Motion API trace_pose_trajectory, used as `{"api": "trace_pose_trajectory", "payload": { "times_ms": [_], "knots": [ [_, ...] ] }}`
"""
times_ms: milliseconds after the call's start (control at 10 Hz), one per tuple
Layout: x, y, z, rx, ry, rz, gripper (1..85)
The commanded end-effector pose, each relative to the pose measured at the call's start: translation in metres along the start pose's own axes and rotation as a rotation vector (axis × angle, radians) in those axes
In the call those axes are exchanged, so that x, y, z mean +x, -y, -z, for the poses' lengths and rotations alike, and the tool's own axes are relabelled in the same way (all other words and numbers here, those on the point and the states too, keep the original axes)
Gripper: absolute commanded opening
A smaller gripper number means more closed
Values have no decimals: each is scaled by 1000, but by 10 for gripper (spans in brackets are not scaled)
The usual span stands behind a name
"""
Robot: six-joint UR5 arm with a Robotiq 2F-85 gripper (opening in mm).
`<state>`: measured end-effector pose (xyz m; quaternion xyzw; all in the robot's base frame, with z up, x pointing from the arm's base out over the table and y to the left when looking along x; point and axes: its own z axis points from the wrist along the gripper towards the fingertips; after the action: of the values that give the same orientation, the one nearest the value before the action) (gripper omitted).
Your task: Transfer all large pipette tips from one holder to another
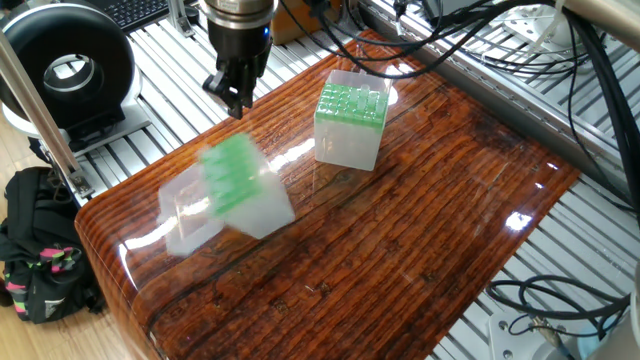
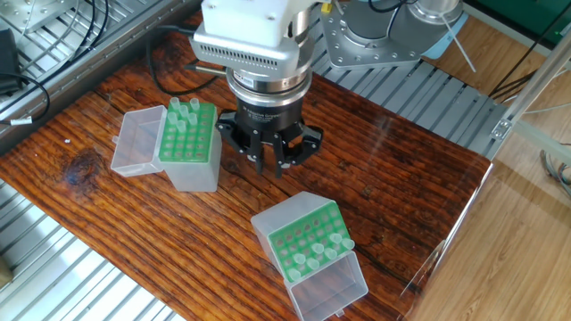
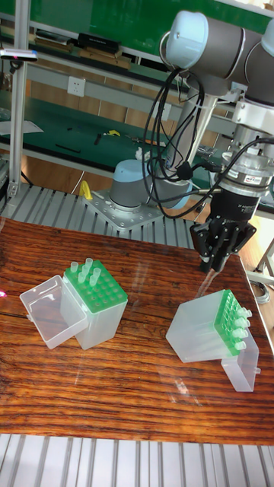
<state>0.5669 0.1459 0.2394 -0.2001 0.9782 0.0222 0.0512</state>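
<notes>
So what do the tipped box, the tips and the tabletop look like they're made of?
Tipped box: frosted, translucent plastic by the look, with an opaque green plastic grid. Tips: whitish, see-through plastic, likely. Tabletop: wood or a wood-look laminate, cannot tell which; dark grain stripes under a glossy coat that mirrors the lights.

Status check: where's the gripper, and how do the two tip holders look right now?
Gripper up above the table, no tip visible in it. Near holder tipped onto its side, large pipette tips still in it. Far holder upright. Nothing blocking.
</notes>
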Motion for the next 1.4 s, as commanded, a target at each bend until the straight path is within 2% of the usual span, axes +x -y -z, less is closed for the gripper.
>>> {"api": "trace_pose_trajectory", "payload": {
  "times_ms": [0,500,800,1000,1200,1300],
  "knots": [
    [-6,1,2,-2,11,-20,273],
    [-13,-6,5,-8,28,-57,260],
    [-12,-5,13,74,-18,-68,230],
    [-11,1,14,109,-29,-55,227],
    [-12,3,17,126,-29,-37,220],
    [-11,11,20,160,-38,-29,220]
  ]
}}
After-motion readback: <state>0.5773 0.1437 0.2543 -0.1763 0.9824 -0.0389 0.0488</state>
